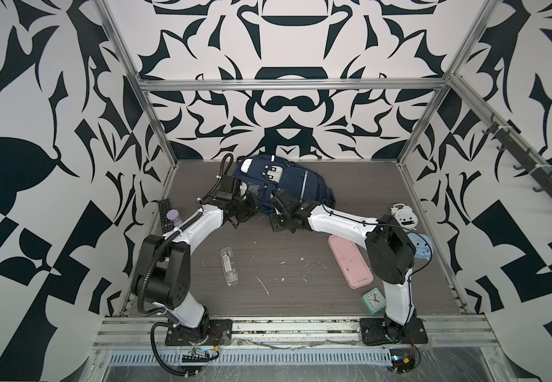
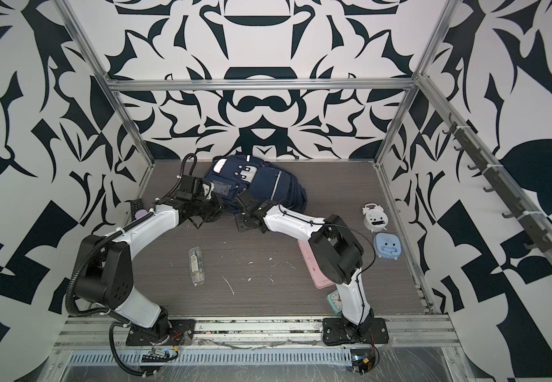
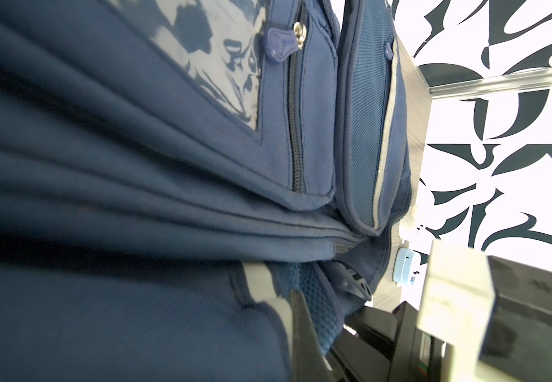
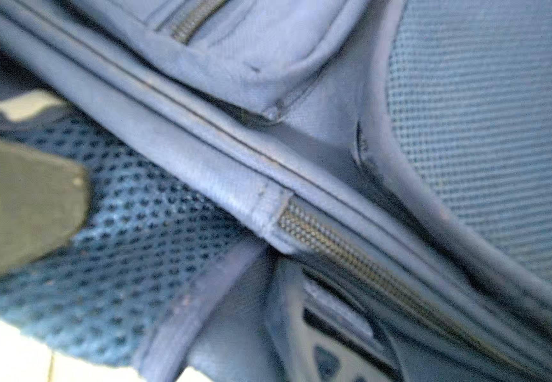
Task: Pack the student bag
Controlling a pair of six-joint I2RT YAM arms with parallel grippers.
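My bench [image 1: 284,251] is grey wood-grain, flecked white. The student bag [image 1: 293,185] is navy, with pale grey strips and blue mesh. I see a pink case [image 1: 350,264], a mint green clock [image 1: 374,299] and a pale blue clock [image 2: 387,245]. The walls [image 1: 202,43] carry black-on-white swirls.

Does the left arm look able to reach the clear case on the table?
Probably yes: the clear case lies alone on the table, nothing over it. The left gripper, shut at the student bag, would first have to draw back.
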